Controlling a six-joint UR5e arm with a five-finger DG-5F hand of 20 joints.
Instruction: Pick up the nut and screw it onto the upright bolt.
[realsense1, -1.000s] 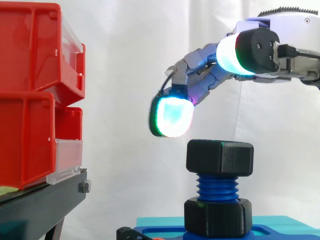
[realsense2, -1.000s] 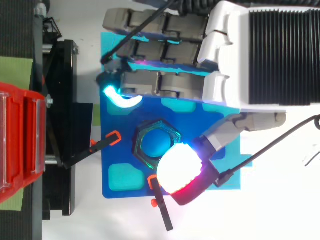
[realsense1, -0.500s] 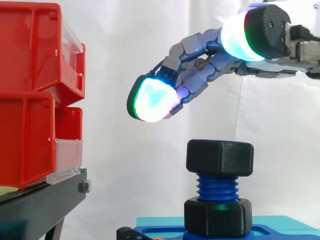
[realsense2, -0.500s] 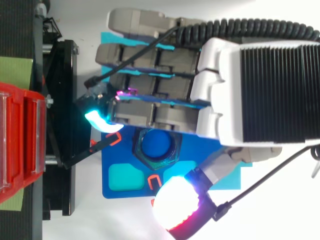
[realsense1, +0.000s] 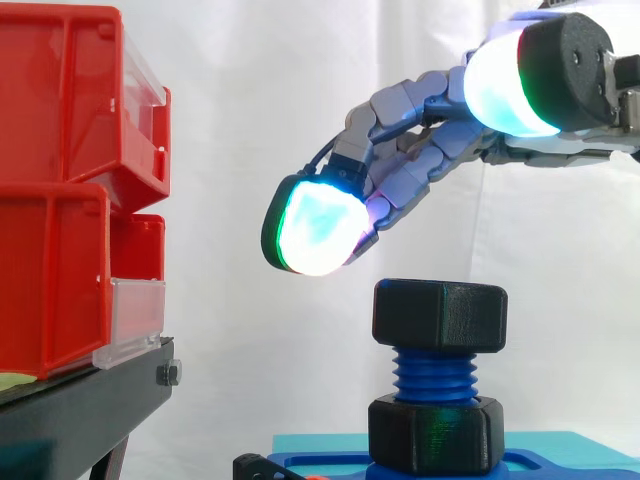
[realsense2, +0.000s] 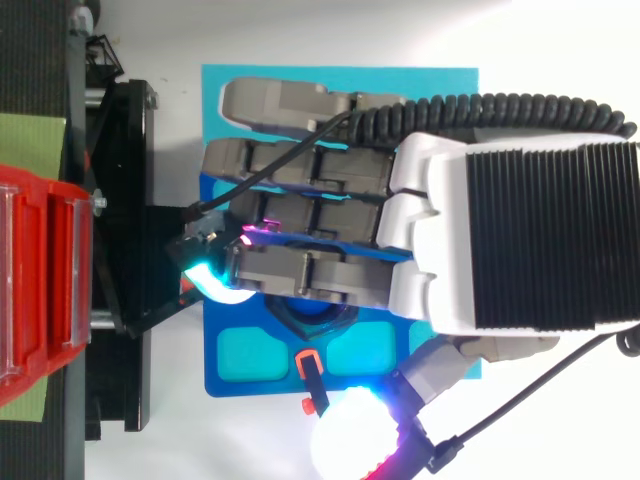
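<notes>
A blue threaded bolt (realsense1: 432, 375) stands upright on a blue fixture plate (realsense2: 240, 355). A black hex nut (realsense1: 440, 315) sits on the top of its thread, and a second black hex piece (realsense1: 435, 435) sits at its foot. My hand (realsense1: 420, 150) hovers just above the nut, apart from it, with fingers stretched out and relaxed toward the left and nothing held. One glowing fingertip (realsense1: 312, 228) hangs left of and slightly above the nut. From above, the hand (realsense2: 500, 230) covers most of the bolt, and a sliver of the nut (realsense2: 315, 318) shows under the fingers.
Red bins (realsense1: 70, 190) are stacked on a black stand (realsense1: 90, 405) at the left, close to the fingertips. The fixture plate lies on a cyan sheet (realsense2: 340, 80). Orange-tipped black clamps (realsense2: 308, 370) hold the plate at its near edge.
In the top view the hand has slid over the bolt and now hides most of the nut. In the side view the fingers rose and reached left, then dipped slightly.
</notes>
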